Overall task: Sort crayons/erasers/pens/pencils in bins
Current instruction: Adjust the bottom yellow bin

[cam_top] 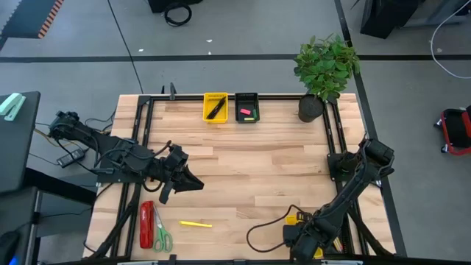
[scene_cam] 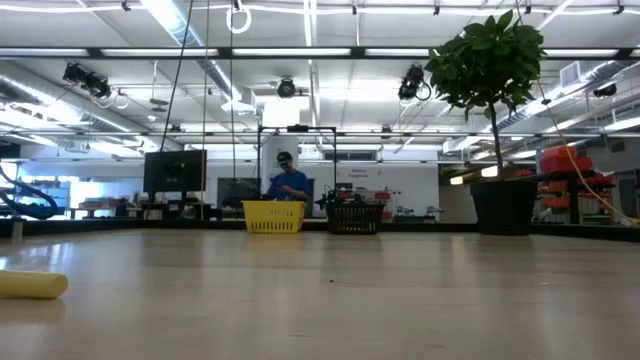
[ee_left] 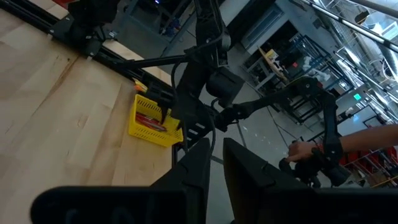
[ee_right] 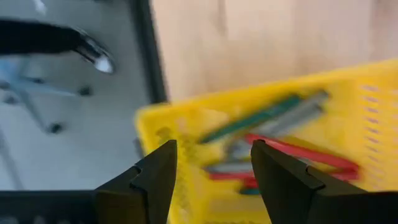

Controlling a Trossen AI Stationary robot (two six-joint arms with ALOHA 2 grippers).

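Note:
My right gripper [ee_right: 214, 177] hangs open over a yellow bin [ee_right: 348, 93] at the table's near right. Its fingers point down and hold nothing. Green, grey and red crayons [ee_right: 292, 134] lie in that bin. In the high view the right arm covers most of this bin [cam_top: 293, 218]. At the far edge a second yellow bin [cam_top: 215, 107] holds black pens, and beside it a black bin [cam_top: 246, 107] holds a pink and a green eraser. A yellow pencil [cam_top: 196, 224] lies flat near the front edge. My left gripper [cam_top: 193, 182] waits above the table's left, shut but for a slit, holding nothing.
A red stapler [cam_top: 146, 224] and green-handled scissors [cam_top: 160, 235] lie at the near left. A potted plant [cam_top: 324, 66] stands at the far right corner. A black cable [cam_top: 257, 232] loops on the table by the right arm. A person's hand [ee_left: 305, 149] shows beyond the table.

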